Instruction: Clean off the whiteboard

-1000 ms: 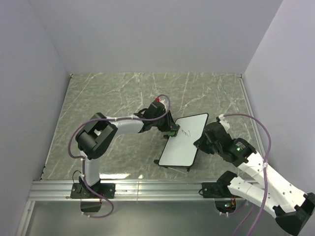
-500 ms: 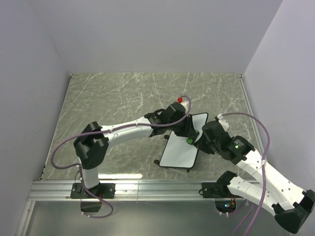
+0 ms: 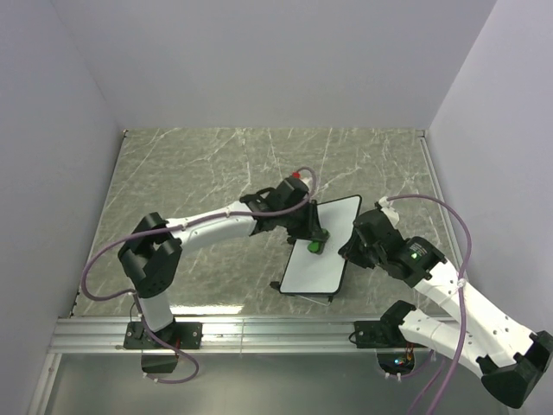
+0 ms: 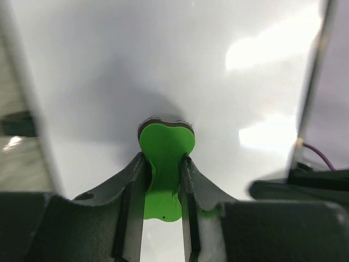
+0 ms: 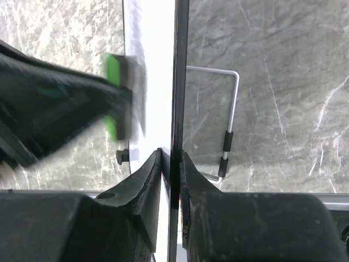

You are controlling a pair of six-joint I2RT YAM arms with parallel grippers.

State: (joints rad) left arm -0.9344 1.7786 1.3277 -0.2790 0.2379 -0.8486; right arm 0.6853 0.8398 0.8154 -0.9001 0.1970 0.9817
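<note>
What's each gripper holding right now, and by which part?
Left gripper pinches the small green eraser block by its sides; right gripper clamps the flat white whiteboard by its thin black-rimmed edge.

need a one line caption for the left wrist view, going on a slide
Left gripper pinches a green eraser and presses it against the glossy white face of the whiteboard.

My overhead feed is bright, even and sharp, with a glare strip on the table (image 3: 216,309) at 6 o'clock. Left wrist: hotspots on the board (image 4: 109,65) at 2 and 3 o'clock, and soft shadow around the eraser (image 4: 165,144). Right wrist: the eraser is motion-blurred at 9 o'clock.
</note>
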